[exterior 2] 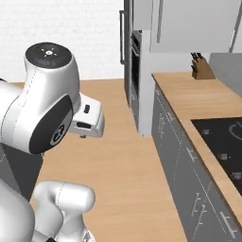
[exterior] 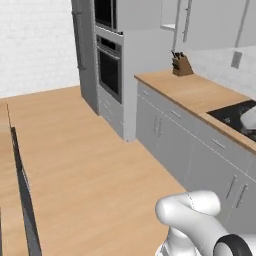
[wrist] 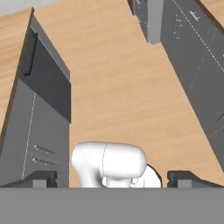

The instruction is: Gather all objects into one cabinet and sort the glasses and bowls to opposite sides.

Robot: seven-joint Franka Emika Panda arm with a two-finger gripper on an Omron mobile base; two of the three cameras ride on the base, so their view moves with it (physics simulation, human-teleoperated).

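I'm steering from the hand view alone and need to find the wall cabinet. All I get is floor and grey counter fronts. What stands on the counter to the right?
Observer: A wooden knife block stands at the far end of the wooden counter, close to the back wall.
Operator: Anything nearer to the base?
Observer: A black cooktop is set into the same counter.
Operator: And the cabinet itself?
Observer: A grey wall cabinet hangs above the knife block, with a long vertical bar handle on its door.
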